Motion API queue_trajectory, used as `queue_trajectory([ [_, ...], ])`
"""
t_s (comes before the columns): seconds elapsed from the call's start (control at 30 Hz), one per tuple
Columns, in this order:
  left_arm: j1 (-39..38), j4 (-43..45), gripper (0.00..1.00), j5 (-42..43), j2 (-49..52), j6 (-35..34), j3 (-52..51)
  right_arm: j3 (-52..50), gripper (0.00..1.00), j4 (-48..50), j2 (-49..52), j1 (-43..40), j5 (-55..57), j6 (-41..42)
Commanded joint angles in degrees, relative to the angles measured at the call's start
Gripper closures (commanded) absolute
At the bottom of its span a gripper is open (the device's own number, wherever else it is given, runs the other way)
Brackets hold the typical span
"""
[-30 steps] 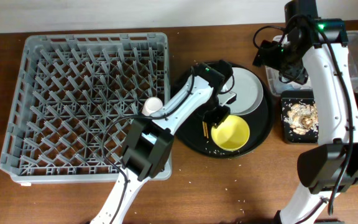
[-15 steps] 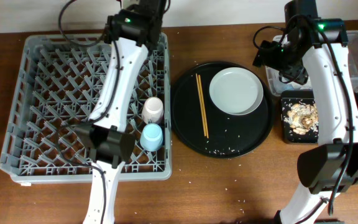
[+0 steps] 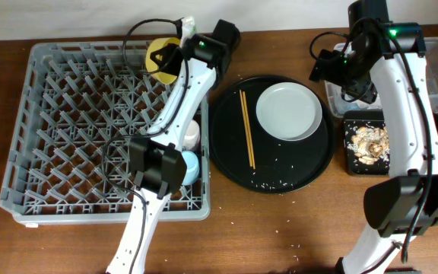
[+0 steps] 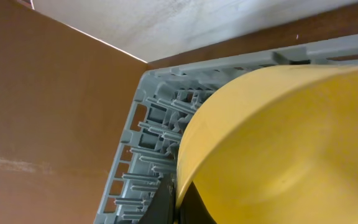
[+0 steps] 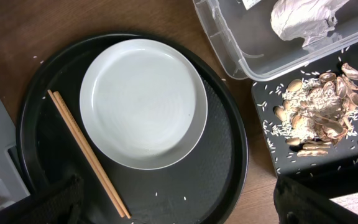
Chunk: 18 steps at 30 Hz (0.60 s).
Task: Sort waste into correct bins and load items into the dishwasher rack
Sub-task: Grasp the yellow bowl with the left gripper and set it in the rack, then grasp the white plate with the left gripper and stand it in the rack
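My left gripper (image 3: pixel 175 57) is shut on the rim of the yellow bowl (image 3: pixel 160 58), holding it on edge over the far side of the grey dishwasher rack (image 3: pixel 67 114). The bowl (image 4: pixel 278 143) fills the left wrist view, with the finger (image 4: pixel 174 202) on its rim. The pink cup (image 3: pixel 192 135) and blue cup (image 3: pixel 190 164) stand in the rack, partly behind the arm. The grey plate (image 5: pixel 143 102) and chopsticks (image 5: pixel 87 152) lie on the round black tray (image 5: pixel 229 162). My right gripper (image 5: pixel 179 211) is open above them. The brown-gold wrapper is out of view.
The clear tub (image 5: pixel 229 46) holds the crumpled white napkin (image 5: pixel 303 17). The shallow black tray (image 5: pixel 278 149) beside it holds food scraps and rice (image 5: pixel 319 109). Rice grains are scattered on the round tray and the table. The right arm (image 3: pixel 401 91) hangs above the bins.
The left arm has carried the yellow bowl from the round tray to the rack's far edge. The blue cup now shows in the rack. The right arm has not moved.
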Motion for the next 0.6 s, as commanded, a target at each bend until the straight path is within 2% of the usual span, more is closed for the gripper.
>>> queue_trajectory([
  [0.0, -1.16, -1.92, 1.00, 2.40, 0.52, -1.33, -0.11, -0.26, 0.02, -0.02, -1.14, 0.00, 0.87, 0.09],
  [0.13, -1.88, -5.33, 0.99, 3.87, 0.52, -1.31, -0.11, -0.26, 0.02, -0.02, -1.14, 0.00, 0.90, 0.11],
  [0.17, -2.29, -6.69, 0.88, 3.89, 0.52, -1.31, -0.11, -0.26, 0.01, -0.02, -1.14, 0.00, 0.87, 0.11],
  [0.2, -2.99, -7.52, 0.63, 3.85, 0.52, -1.29, -0.11, -0.26, 0.01, -0.02, -1.14, 0.00, 0.87, 0.09],
  [0.27, -4.02, -7.58, 0.52, 3.85, 0.52, -1.25, -0.11, -0.26, 0.02, -0.02, -1.14, 0.00, 0.87, 0.11],
  [0.47, -5.22, -7.67, 0.54, 5.38, 0.50, -1.27, -0.11, -0.26, 0.02, -0.02, -1.14, 0.00, 0.87, 0.09],
  [0.57, -6.34, -3.23, 0.52, 5.51, 0.50, -1.09, -0.11, -0.26, 0.02, -0.02, -1.14, 0.00, 0.87, 0.11],
])
